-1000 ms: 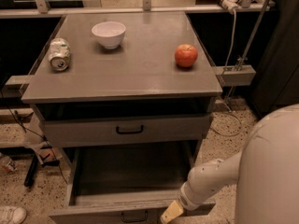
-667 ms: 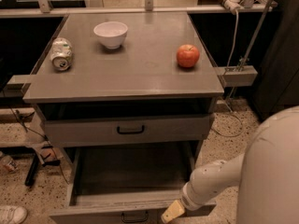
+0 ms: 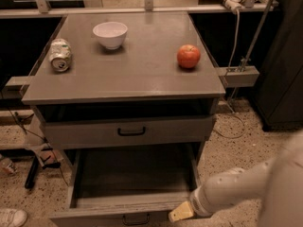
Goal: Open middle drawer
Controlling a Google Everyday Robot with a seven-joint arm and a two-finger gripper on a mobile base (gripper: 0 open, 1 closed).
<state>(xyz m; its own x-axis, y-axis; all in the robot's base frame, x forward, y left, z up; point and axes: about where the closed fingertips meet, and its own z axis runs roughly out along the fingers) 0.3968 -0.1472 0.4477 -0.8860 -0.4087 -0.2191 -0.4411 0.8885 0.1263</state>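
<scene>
Pale and yellowish, the end effector (image 3: pixel 181 213) sits at the bottom edge of the view, just beside the right end of the middle drawer's front. How far open it is cannot be told, and it has no visible hold on anything; whether it touches the front is unclear. Against the frame from a second ago little differs: the end effector lies perhaps a shade further right, the white arm (image 3: pixel 232 188) slants in from the lower right at a shallower angle, and the drawer is pulled out just as far as before.

The middle drawer (image 3: pixel 135 174) stands well out of the cabinet, below the counter (image 3: pixel 137 74) and under the upper drawer (image 3: pixel 85 135). It is grey, with a bare dark floor and low side walls. Its flat front is cut off by the bottom of the view, showing only the top edge and a small black bar handle (image 3: pixel 136 219) at the middle.

The upper drawer, with a like handle, sticks out slightly. On the counter are a white bowl (image 3: pixel 110 34), a can (image 3: pixel 60 55) lying on its side and a red apple (image 3: pixel 188 56), all unmoved.
</scene>
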